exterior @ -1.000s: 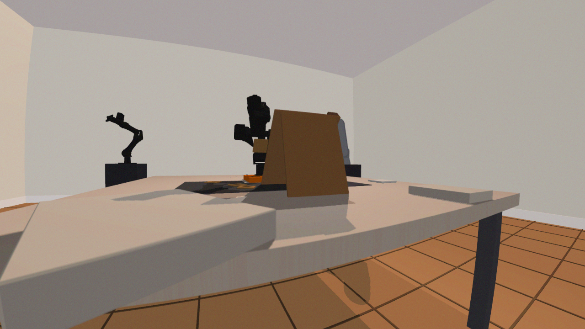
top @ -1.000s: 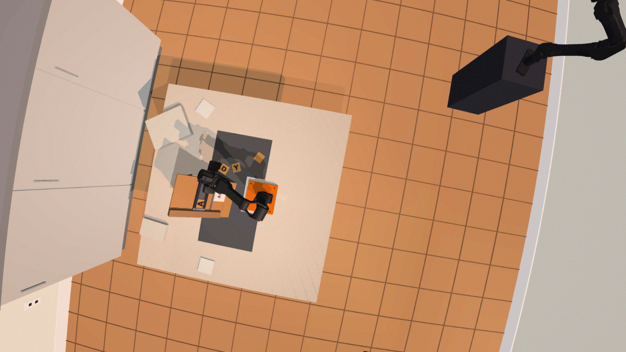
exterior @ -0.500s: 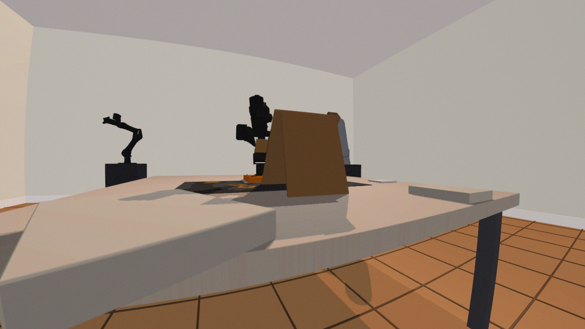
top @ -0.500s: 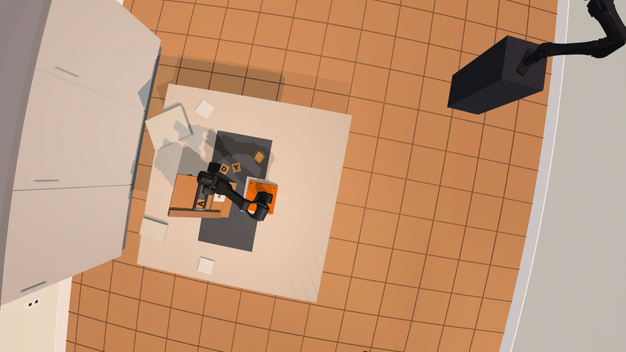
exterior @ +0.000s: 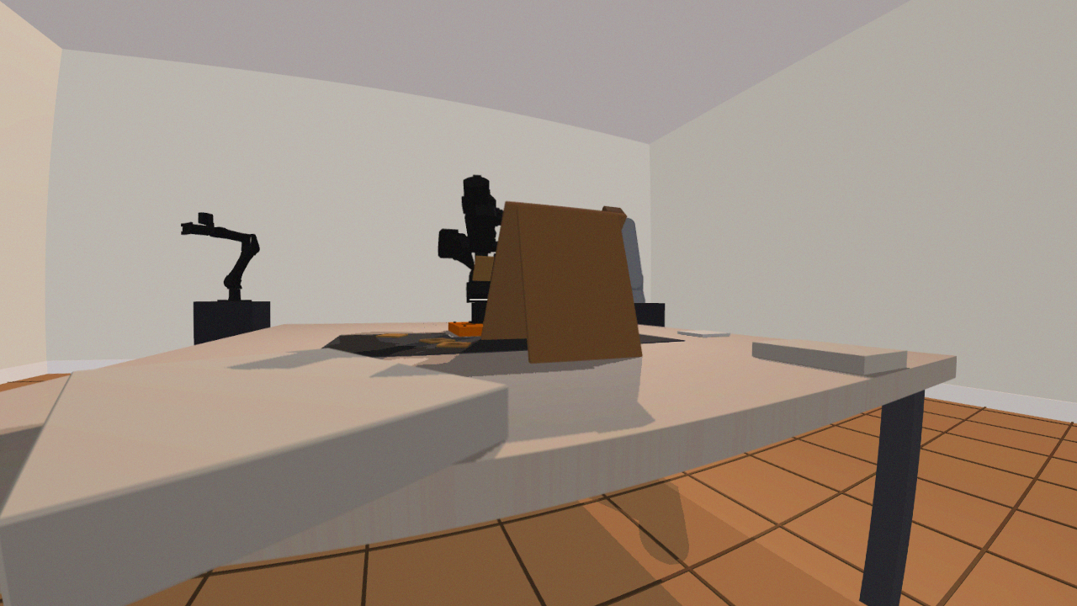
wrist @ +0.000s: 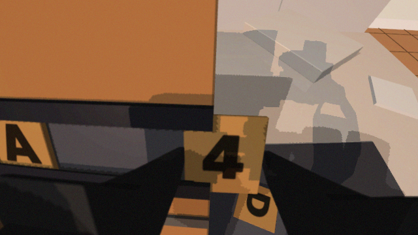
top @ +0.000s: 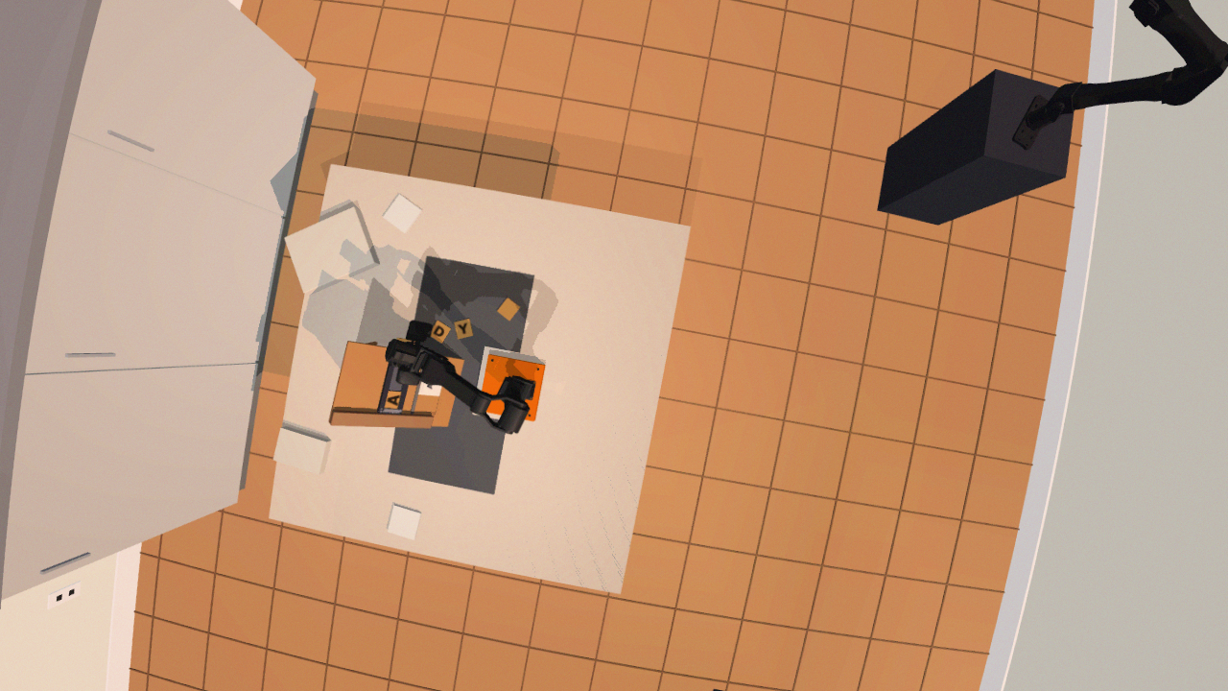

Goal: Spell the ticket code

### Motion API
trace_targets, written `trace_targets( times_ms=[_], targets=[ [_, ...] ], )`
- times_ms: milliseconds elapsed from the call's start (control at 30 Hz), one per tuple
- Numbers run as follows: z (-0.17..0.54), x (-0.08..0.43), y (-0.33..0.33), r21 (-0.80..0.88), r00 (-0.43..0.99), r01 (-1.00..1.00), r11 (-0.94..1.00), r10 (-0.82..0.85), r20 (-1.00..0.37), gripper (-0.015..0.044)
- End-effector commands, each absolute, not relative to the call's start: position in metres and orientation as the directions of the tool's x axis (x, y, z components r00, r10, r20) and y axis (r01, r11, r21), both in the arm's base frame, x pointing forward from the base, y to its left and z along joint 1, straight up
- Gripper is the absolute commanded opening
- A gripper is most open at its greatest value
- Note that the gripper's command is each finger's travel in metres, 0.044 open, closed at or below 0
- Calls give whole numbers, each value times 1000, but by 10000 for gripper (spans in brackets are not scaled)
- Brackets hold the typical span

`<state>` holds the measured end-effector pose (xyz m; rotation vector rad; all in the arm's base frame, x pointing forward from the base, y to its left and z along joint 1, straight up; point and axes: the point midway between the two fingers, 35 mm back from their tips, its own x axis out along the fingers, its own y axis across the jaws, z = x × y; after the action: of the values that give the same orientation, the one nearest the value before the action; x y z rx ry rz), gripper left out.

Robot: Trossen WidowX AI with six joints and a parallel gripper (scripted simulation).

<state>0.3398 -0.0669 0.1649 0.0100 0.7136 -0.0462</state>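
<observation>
Five square tan tiles (top: pixel 507 309) (exterior: pixel 484 268) (wrist: pixel 196 163), four flat pale rectangular slabs (top: pixel 332 249) (exterior: pixel 820 353) (wrist: pixel 396 96).
Four tiles show characters, one each of A, 4, D and Y; one shows a plain face. Two slabs are small, two larger. One dark rectangular mat (top: pixel 455 455) (exterior: pixel 368 342) (wrist: pixel 375 173), one orange-brown board (top: pixel 359 378) (exterior: pixel 580 286) (wrist: pixel 98 49), one white ticket (top: pixel 429 390).
</observation>
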Motion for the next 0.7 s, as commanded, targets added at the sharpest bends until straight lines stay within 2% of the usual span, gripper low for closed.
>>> trace_targets(
  times_ms=[0, 667],
  targets=[
    [165, 340, -65, -6, 756, 51, 999, -43, -653, 0],
    [165, 341, -55, -5, 757, 51, 999, -42, -653, 0]
  ],
)
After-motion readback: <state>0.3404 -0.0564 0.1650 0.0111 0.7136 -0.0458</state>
